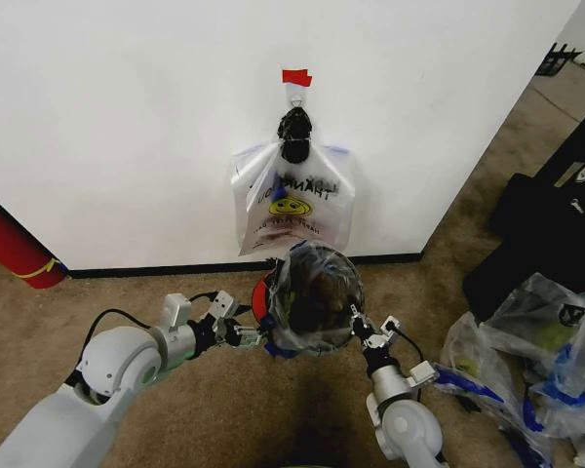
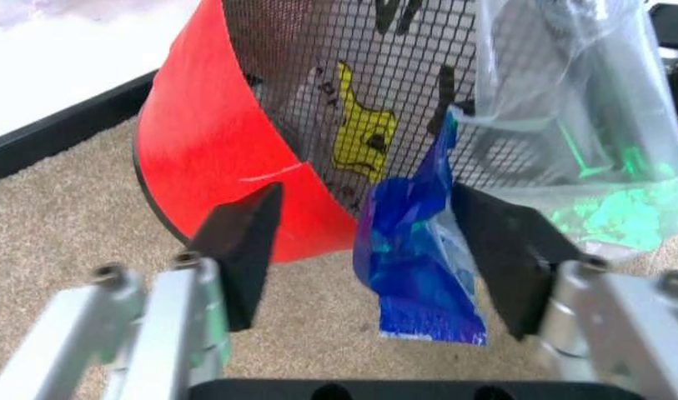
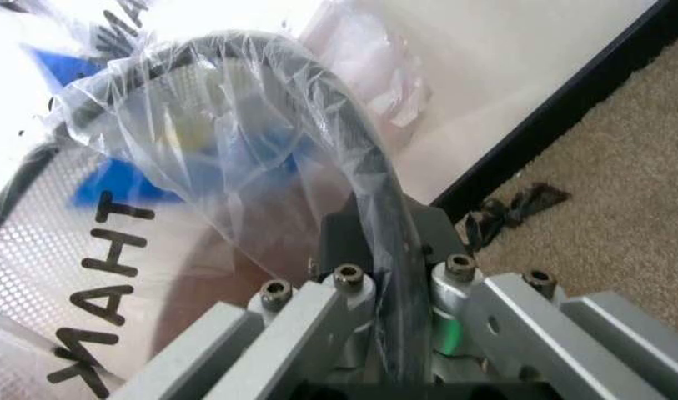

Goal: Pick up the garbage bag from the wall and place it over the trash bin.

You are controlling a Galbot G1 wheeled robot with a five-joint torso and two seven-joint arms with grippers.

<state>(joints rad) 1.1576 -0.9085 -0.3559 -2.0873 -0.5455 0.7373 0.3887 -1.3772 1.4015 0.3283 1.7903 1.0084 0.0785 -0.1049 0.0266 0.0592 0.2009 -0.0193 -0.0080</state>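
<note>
Left claw [image 2: 367, 250] gapes around the garbage bag's [image 2: 422, 250] blue handle.

Stuffed clear bags [image 1: 536, 361] (blue ties), black cases [image 1: 556, 214], big red cylinder [image 1: 15, 249], carpet [image 1: 234, 409]

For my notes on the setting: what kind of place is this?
Probably an indoor test room: a white wall with a hook, brown carpet, and spare stuffed bags on the floor.

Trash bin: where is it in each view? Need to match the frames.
Head view: the small round red trash bin with black rim sits centre, below the wall-hung bag.
Left wrist view: red side and mesh, above the open left hand.
Right wrist view: rim under plastic.
Shared landmark: black baseboard.
</note>
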